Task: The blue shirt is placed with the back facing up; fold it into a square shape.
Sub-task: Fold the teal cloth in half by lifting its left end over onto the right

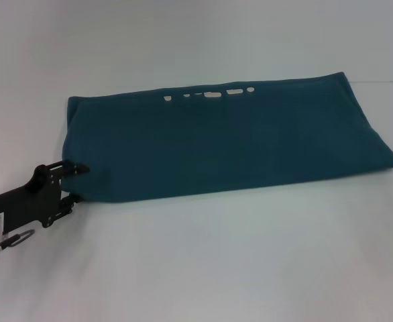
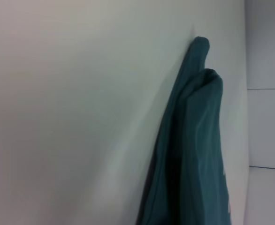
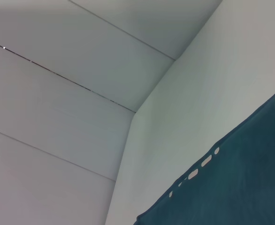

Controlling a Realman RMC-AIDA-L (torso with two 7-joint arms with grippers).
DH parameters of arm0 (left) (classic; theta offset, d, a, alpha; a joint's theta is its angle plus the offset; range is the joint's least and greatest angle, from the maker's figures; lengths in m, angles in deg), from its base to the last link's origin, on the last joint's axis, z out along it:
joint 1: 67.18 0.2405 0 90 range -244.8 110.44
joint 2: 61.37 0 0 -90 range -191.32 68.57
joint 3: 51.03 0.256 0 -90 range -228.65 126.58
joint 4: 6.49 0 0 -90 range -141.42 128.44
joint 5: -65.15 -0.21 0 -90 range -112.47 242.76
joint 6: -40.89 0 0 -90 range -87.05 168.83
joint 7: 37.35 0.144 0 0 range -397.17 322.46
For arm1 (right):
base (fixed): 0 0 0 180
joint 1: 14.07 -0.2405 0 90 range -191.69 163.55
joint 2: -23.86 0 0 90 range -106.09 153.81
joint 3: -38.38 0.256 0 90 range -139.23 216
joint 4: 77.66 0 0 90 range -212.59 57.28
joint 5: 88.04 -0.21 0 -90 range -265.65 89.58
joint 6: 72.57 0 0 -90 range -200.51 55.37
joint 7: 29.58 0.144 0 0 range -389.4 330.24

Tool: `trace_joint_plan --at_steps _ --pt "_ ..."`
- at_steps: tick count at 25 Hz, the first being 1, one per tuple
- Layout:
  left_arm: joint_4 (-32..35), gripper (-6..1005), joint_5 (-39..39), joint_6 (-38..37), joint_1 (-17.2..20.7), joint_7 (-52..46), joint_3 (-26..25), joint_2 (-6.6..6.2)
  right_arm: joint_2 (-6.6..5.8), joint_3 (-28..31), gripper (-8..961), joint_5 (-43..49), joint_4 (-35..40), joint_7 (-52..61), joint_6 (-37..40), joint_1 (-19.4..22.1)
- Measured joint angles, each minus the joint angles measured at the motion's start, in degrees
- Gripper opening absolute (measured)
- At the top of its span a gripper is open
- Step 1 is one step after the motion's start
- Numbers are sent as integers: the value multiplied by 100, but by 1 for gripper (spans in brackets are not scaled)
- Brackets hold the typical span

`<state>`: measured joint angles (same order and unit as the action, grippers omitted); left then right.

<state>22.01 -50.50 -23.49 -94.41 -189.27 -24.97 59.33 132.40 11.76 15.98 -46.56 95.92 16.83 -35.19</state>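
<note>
The blue shirt [image 1: 230, 137] — a large dark teal-blue cotton T-shirt — lies folded into a long band across the white table [image 1: 203, 261] in the head view, running from the robot's left to its right, with the right end sitting a little farther away. Along its far edge a row of small white marks [image 1: 210, 93] peeks out from under the fold. The black left gripper [image 1: 74, 181] reaches in from the near left and meets the shirt's near left corner: its upper finger [image 1: 76, 168] lies on top of the cloth, the lower one is at the edge beneath, so the claw straddles that corner, still part open, with a gap between the fingers. The right gripper is nowhere in this view.

From the left wrist camera the shirt shows edge-on, a layered ridge of teal cloth resting on the pale table surface; the gripper's own fingers are out of sight here.

The right wrist camera shows one corner of the shirt with the same white marks at its edge, lying on the table, and pale wall panels [image 3: 57, 93] behind — no fingers visible.
</note>
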Motion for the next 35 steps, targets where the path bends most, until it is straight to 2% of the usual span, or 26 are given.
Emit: trace_joint_plan --at_steps 7,25,31,34,35 --pt "-71 604 -280 149 -107 -146 38 -22 0 0 808 -2 -8 0 -16 3" --pt "-207 599 -302 745 -566 -94 221 -73 -26 9 808 -12 -165 -123 -10 6" --pt "-199 592 -305 812 -571 -74 252 -71 -26 42 808 -21 -166 -131 2 52" --pt "-117 588 -245 759 -529 209 234 -25 -26 87 808 -22 -166 -132 6 64" --pt "-96 551 -213 740 -524 359 211 -6 -26 103 808 -21 -166 -132 11 68"
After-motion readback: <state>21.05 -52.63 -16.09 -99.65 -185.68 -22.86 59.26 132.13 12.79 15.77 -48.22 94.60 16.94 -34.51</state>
